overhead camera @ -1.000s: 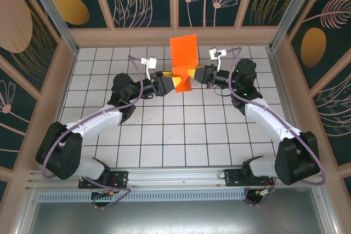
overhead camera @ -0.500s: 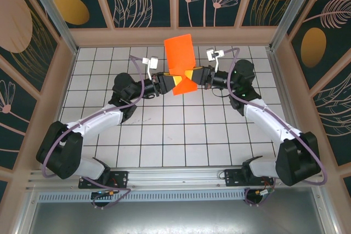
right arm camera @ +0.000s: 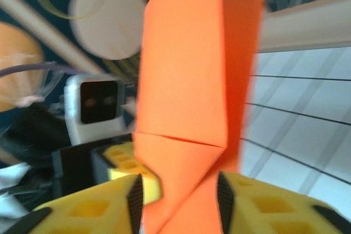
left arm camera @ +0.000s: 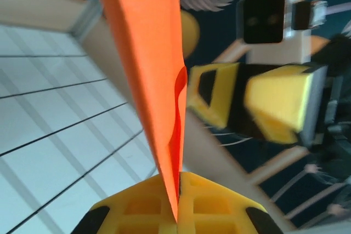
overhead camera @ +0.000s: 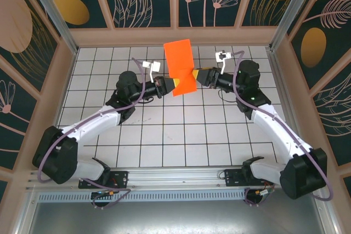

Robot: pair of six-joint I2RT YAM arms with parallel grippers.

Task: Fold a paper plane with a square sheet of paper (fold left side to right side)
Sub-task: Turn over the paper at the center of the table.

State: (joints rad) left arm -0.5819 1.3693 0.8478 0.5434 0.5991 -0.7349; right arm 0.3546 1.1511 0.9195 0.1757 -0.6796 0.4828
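Left pincer (overhead camera: 174, 84) clamps paper (overhead camera: 180, 61) standing upright (folded).

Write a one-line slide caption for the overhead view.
Left gripper pinches a folded orange sheet above the tiled table, right gripper open beside it.

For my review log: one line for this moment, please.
paper: creased, held aloft | left gripper: shut on paper | right gripper: open around paper
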